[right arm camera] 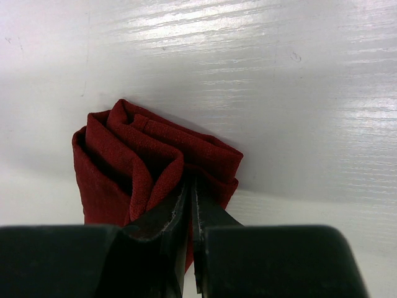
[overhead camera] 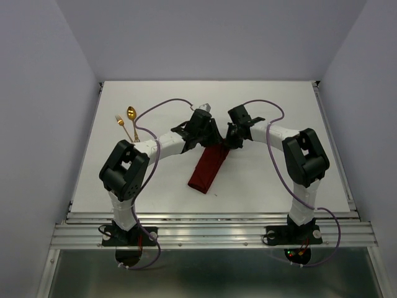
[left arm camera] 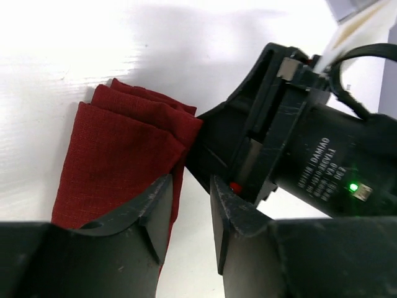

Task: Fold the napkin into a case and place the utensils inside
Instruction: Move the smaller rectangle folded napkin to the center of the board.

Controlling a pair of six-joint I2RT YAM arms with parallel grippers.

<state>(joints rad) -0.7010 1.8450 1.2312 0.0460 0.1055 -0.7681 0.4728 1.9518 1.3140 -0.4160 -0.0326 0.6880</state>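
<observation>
Maroon cloth is pinched in my right gripper [right arm camera: 189,186]. Its two fingers are pressed together on an upper layer at the far end of the napkin [right arm camera: 130,149], and that end bunches into loose rolled folds around the fingertips.

My left gripper [left arm camera: 190,181] is just beside it at the same end, with its fingers parted and a gap between them. One finger lies over the cloth's edge and the other over bare white surface. From the wrist view I can't tell whether either one touches the fabric. The black body of the right gripper fills the space just past those fingers.

Out from the hands, the napkin is folded into a narrow oblong strip lying near the middle of the tabletop [overhead camera: 279,124]. It slants from its held far end down towards the near edge and slightly to the left.

The gold spoon [overhead camera: 131,113] and gold fork [overhead camera: 120,121] lie side by side towards the far left corner, well apart from the cloth. The fork is on the left, and both heads point to the far edge.
</observation>
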